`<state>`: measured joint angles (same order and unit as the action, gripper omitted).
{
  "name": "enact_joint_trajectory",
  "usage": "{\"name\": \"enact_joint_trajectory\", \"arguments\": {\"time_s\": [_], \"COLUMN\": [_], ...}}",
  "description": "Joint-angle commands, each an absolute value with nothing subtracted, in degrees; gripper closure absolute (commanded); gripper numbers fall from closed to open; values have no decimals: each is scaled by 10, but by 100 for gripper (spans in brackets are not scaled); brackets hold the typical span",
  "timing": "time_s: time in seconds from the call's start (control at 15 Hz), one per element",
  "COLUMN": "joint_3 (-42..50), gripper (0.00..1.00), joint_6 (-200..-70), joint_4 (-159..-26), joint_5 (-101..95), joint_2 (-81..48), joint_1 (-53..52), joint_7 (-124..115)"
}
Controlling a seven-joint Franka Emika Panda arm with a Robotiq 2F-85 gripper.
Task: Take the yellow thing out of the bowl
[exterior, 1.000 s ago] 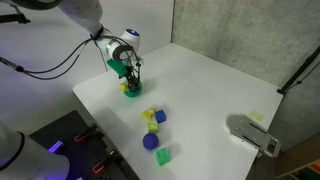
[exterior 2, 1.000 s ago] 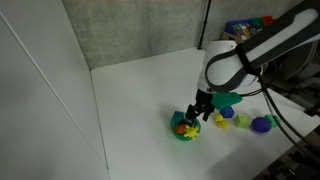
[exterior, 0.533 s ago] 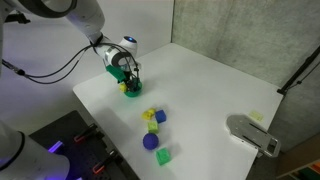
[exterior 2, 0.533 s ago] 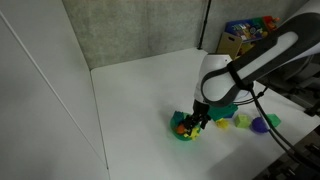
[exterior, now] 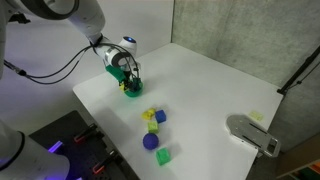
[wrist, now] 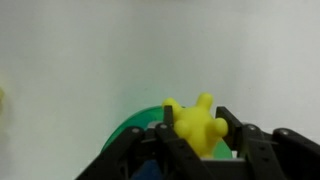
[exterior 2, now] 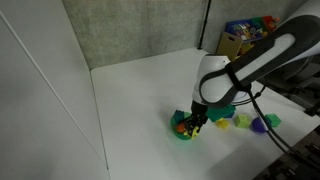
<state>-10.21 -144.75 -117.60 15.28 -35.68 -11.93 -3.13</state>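
In the wrist view a bright yellow knobbly lump, the yellow thing (wrist: 197,125), sits between my two black fingers, which press on both its sides. The green bowl (wrist: 133,125) curves behind and below it on the left. My gripper (wrist: 197,112) is shut on the yellow thing, low over the bowl. In both exterior views the gripper (exterior: 130,82) (exterior 2: 194,122) points down into the small green bowl (exterior: 131,93) (exterior 2: 180,134) on the white table. An orange piece (exterior 2: 181,126) also lies in the bowl.
A row of small toy blocks lies nearby: a yellow piece (exterior: 150,114), a yellow-green block (exterior: 153,128), a blue ball (exterior: 150,141) and a green cube (exterior: 162,156). A white device (exterior: 252,133) sits at the table's corner. A box of toys (exterior 2: 245,30) stands behind.
The arm has sunk a little toward the bowl, and the fingers have closed from wide apart onto the yellow thing.
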Motion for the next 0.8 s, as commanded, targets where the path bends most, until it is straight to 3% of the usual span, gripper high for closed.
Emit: {"name": "enact_joint_trajectory", "arguments": {"time_s": [0.0,0.27,0.73], "joint_3": [-121,-119,-37], "gripper": [80,85,86], "joint_6": [-1421,-1396,-1384], "joint_4": [-1184,-1197,-1234], "joint_5": [151,151,86], "joint_2": [-320,-269,-217], "joint_1": [-97,-83,-64], "joint_7": [-16,-6,-46]}}
